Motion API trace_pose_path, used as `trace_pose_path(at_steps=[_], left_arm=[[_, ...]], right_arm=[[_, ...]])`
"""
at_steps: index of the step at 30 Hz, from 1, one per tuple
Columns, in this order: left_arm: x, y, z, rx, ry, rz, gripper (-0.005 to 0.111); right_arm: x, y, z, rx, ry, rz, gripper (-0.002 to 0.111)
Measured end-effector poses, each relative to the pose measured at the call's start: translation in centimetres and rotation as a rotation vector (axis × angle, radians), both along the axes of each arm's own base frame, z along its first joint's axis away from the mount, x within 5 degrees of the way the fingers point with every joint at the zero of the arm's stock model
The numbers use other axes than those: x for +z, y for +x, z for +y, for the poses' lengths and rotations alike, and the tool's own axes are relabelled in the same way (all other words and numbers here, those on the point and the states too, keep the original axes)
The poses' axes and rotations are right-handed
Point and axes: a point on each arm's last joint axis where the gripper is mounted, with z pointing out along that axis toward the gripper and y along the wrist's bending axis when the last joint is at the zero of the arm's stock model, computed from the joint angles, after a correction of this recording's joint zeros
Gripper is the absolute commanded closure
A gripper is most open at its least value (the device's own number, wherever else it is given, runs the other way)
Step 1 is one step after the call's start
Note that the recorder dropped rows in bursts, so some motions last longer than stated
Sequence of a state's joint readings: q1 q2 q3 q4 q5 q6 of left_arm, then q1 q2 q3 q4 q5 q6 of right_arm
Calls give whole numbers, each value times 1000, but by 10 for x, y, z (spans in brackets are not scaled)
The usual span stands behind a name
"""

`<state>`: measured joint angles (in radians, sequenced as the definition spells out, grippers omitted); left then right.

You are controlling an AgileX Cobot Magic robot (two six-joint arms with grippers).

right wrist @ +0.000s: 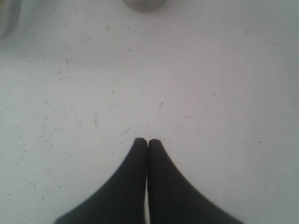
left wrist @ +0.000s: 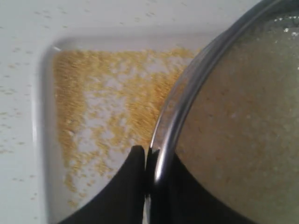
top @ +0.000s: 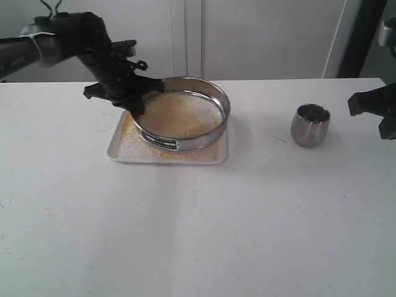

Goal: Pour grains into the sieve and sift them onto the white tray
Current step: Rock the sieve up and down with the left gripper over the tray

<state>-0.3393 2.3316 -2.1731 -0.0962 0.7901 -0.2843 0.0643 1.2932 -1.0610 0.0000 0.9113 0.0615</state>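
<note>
Left gripper [left wrist: 148, 154] is clamped on the sieve [top: 201, 139] rim, one finger inside, one outside. Sieve sits over the white tray [top: 117, 148]. Whitish grains [top: 179, 112] lie inside it, yellow ones on the tray. Black label [top: 162, 142] on the sieve wall: writing illegible. Right gripper [right wrist: 147, 142] is pressed closed, empty, right of the steel cup [top: 310, 125].

Golden-yellow grains [left wrist: 74, 93] speckling white tray [top: 112, 153], silver sieve [top: 209, 135] with black label [top: 162, 142], black left gripper [left wrist: 150, 156]
</note>
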Motion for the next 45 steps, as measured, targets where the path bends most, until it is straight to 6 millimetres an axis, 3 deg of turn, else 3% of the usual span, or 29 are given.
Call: trace_pose_path(at_steps=[2,5,7,9,12,17,19,23,25,28,30,32,34,37,40,45], left_arm=[[4,-1,7,35,-1,18,107],[10,8,37,123,-32,29,107],[10,11,42,115,-58,12,107],[6,14,36,75,-70,-21,107],[2,9,12,-15,-36,-45,107],[3,11,41,80,-65,37,107],[2,14,42,57,-108,25,107],[-3,10,8,-28,-99,-33,107],[-5,5,2,-57,-15,-27,107],[-2,2,24,42,81,40,107],[4,8,53,120,73,53,107],[7,14,63,131,37,19,107],[8,17,53,104,13,-36,107],[3,10,12,25,-13,-68,107],[0,1,2,8,27,-16,107],[2,12,55,167,-12,66,107]], right_arm=[[0,0,0,0,0,0,108],[0,0,0,0,0,0,108],[0,0,0,0,0,0,108],[0,0,0,0,0,0,108],[0,0,0,0,0,0,108],[0,0,0,0,0,0,108],[0,0,0,0,0,0,108],[0,0,0,0,0,0,108],[0,0,0,0,0,0,108],[0,0,0,0,0,0,108],[0,0,0,0,0,0,108],[0,0,0,0,0,0,108],[0,0,0,0,0,0,108],[0,0,0,0,0,0,108],[0,0,0,0,0,0,108],[0,0,0,0,0,0,108]])
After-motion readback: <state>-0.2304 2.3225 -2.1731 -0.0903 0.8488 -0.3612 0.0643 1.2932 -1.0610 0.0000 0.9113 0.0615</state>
